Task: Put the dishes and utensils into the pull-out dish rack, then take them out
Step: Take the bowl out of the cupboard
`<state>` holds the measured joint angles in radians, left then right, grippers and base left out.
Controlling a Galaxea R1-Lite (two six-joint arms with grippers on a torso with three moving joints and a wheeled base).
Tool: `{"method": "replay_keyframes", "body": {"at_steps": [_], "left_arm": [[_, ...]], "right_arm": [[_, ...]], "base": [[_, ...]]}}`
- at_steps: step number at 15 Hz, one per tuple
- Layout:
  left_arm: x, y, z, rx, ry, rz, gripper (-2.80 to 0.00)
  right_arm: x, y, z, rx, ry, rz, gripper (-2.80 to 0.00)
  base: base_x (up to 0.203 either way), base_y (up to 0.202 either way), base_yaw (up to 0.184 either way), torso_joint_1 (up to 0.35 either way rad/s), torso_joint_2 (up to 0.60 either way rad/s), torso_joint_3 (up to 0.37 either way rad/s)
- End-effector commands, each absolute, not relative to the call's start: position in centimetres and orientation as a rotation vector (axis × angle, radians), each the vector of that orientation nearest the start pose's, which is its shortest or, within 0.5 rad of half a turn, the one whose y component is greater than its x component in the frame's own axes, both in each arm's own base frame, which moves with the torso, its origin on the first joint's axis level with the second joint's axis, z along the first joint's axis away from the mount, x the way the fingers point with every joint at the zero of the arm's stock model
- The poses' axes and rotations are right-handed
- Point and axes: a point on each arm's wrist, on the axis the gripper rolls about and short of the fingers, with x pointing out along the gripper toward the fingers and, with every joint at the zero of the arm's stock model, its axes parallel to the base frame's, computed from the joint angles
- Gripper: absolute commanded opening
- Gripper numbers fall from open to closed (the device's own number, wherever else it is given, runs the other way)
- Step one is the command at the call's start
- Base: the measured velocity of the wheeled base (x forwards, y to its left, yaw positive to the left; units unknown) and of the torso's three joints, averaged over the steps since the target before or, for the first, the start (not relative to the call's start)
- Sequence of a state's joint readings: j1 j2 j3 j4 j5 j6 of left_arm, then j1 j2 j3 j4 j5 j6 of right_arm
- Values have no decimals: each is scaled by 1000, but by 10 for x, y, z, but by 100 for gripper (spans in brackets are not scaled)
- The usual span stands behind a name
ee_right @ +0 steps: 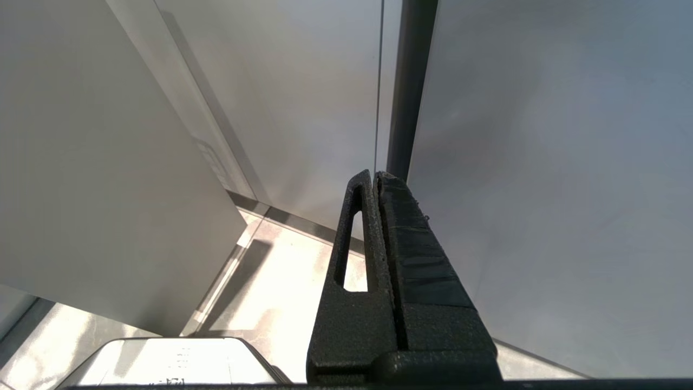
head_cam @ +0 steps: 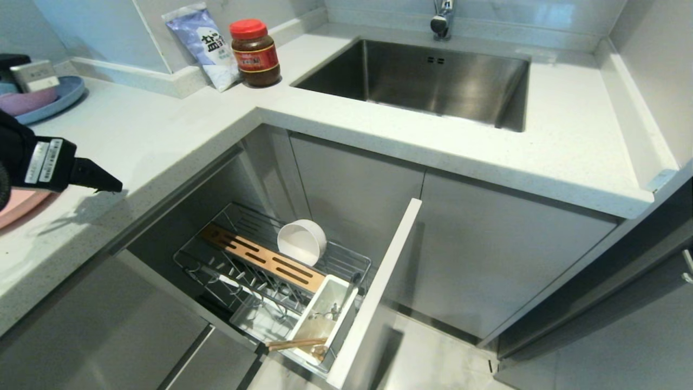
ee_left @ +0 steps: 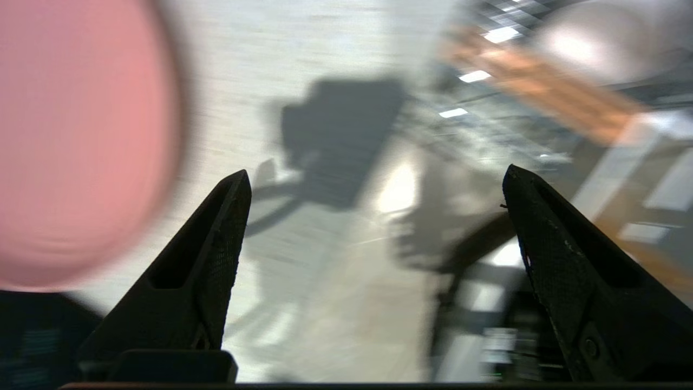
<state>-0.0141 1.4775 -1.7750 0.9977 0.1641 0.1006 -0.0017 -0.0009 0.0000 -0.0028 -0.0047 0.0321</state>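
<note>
Closest to my left tool [ee_left: 373, 179], spread wide and empty, the pink plate [ee_left: 81, 141] lies flat on the surface [head_cam: 162, 135] just beside it: rigid, glossy, breakable, so I'd pinch its rim. Right tool [ee_right: 377, 179] hangs closed, well apart.

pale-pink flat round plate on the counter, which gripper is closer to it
Left. The left gripper hangs open just above the white counter, right beside the pale-pink flat round plate. The right gripper is shut, down by the grey cabinet fronts, plate nowhere near.
</note>
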Motion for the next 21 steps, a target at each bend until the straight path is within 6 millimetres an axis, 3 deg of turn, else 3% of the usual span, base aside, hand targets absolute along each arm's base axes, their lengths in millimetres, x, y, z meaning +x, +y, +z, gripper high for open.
{"method": "replay_keyframes", "body": {"at_steps": [1,2,5,9,12,18,21], "left_arm": [[139,-15,375,-8,556,-16,0],[121,-21,379,-70,488,-82,-280],[87,-29,381,-232,336,-249,-280],[92,-46,383,-505,257,-386,-280],[127,-71,367,-608,396,-366,-280],[210,-116,300,-605,629,-82,-280],[240,-129,272,-640,698,1,-280]], "right_arm": [[-23,0,75,32,-5,-6,-280],[-23,0,76,32,-6,-6,-280],[-23,0,76,32,-7,-6,-280],[-23,0,76,32,-6,-6,-280],[-23,0,75,32,-5,-6,-280],[-23,0,76,32,-6,-6,-280],[-23,0,75,32,-5,-6,-280]], "base": [[0,0,0,0,0,0],[0,0,0,0,0,0],[0,0,0,0,0,0],[0,0,0,0,0,0],[0,0,0,0,0,0],[0,0,0,0,0,0],[0,0,0,0,0,0]]}}
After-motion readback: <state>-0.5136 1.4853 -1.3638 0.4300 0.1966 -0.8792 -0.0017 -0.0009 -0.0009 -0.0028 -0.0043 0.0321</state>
